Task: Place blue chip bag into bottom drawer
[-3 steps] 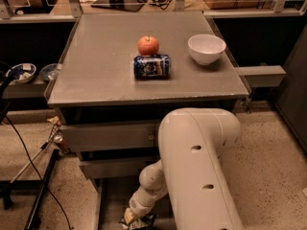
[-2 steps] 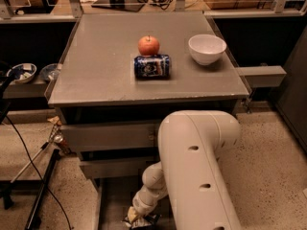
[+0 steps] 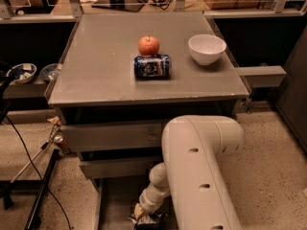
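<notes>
My white arm (image 3: 201, 171) reaches down in front of the cabinet into the pulled-out bottom drawer (image 3: 117, 202), a shallow grey tray at the lower edge of the view. The gripper (image 3: 144, 215) is low inside the drawer, right at the frame's bottom edge. A dark crinkly piece of the blue chip bag (image 3: 149, 221) shows at the gripper's tip, mostly cut off by the frame edge. I cannot tell whether the bag rests on the drawer floor.
On the grey cabinet top (image 3: 96, 71) lie a blue can (image 3: 152, 66) on its side, a red apple (image 3: 148, 45) just behind it and a white bowl (image 3: 206, 48) to the right. Two upper drawers (image 3: 112, 137) are closed. A stand and cables (image 3: 29, 176) are at the left.
The wrist and gripper have shifted slightly inside the bottom drawer; the things on the cabinet top have not moved.
</notes>
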